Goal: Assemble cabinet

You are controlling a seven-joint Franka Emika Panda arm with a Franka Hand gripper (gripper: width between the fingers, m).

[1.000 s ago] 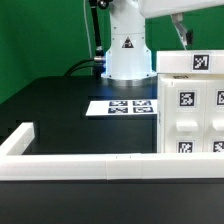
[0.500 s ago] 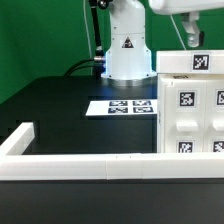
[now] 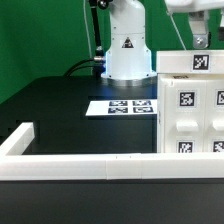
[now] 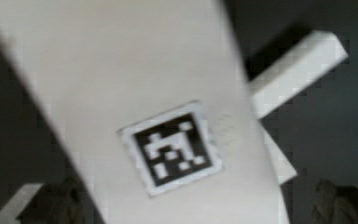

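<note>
The cabinet (image 3: pixel 190 112), a white box with several black-and-white tags, stands at the exterior view's right on the black table. My gripper (image 3: pixel 200 38) hangs just above its top edge, mostly cut off by the frame. In the wrist view a white panel of the cabinet (image 4: pixel 131 90) with one tag (image 4: pixel 172 145) fills the picture. My gripper (image 4: pixel 190 205) is open there, with a dark finger (image 4: pixel 37 205) on each side of the panel. I cannot tell whether the fingers touch it.
The marker board (image 3: pixel 120 106) lies flat in front of the robot base (image 3: pixel 126 50). A long low white L-shaped rail (image 3: pixel 80 167) runs along the front of the table. A second white edge (image 4: pixel 304 62) shows beyond the panel in the wrist view.
My gripper has turned in place, above the cabinet's top. The cabinet, the rail and the marker board have not moved.
</note>
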